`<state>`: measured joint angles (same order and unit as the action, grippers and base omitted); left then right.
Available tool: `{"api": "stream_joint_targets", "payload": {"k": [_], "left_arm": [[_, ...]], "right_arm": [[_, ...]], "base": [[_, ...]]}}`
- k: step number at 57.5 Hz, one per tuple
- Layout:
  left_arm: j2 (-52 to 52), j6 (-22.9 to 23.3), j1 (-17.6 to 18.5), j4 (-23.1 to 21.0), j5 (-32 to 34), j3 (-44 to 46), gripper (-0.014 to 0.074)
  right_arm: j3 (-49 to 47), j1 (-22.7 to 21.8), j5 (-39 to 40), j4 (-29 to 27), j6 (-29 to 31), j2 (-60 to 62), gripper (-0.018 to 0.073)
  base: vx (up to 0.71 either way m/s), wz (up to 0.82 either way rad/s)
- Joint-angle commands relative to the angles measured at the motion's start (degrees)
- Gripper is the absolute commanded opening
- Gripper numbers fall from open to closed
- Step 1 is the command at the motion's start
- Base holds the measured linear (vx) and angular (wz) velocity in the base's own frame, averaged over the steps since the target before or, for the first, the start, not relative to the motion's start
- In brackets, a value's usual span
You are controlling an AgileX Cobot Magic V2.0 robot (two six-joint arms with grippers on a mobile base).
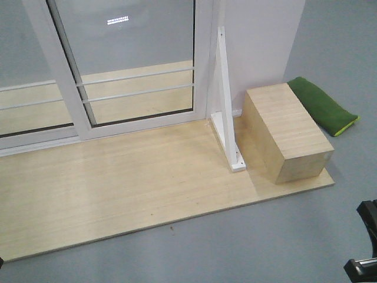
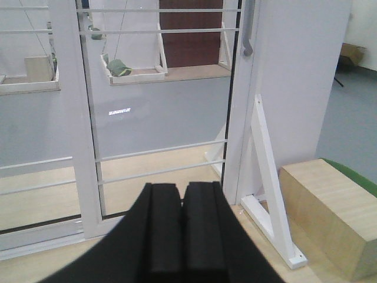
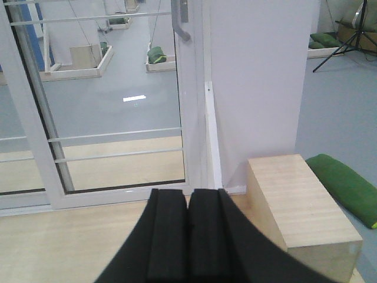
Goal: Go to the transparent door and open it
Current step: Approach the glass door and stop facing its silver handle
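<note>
Ahead, transparent door (image 2: 165,106) stands on wooden platform (image 1: 118,183); left end effector (image 2: 182,236) and right end effector (image 3: 188,236) closed.

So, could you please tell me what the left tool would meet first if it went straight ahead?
The left tool would probably meet the door, low on its glass; nothing stands between, though depth is unclear.

Light was flat and bright, shadows faint; a small glare spot (image 1: 118,20) sat high on the transparent door (image 1: 141,59).
</note>
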<state>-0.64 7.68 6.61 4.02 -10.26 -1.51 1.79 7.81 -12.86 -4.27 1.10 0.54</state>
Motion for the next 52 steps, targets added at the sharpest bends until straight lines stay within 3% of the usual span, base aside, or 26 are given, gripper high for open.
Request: {"api": "stream_joint_targets", "payload": {"k": [1, 52], "left_arm": [[-0.8, 0.2, -0.1, -0.2, 4.6, -1.8, 0.0004], [-0.8, 0.2, -0.1, -0.2, 4.6, -1.8, 0.0004]], "right_arm": [[0.7, -0.4, 4.6, 0.1, 0.2, 0.8, 0.0002], [0.7, -0.4, 4.6, 0.1, 0.2, 0.8, 0.0002]], "base": [[0.53, 0.04], [0.48, 0.18]]}}
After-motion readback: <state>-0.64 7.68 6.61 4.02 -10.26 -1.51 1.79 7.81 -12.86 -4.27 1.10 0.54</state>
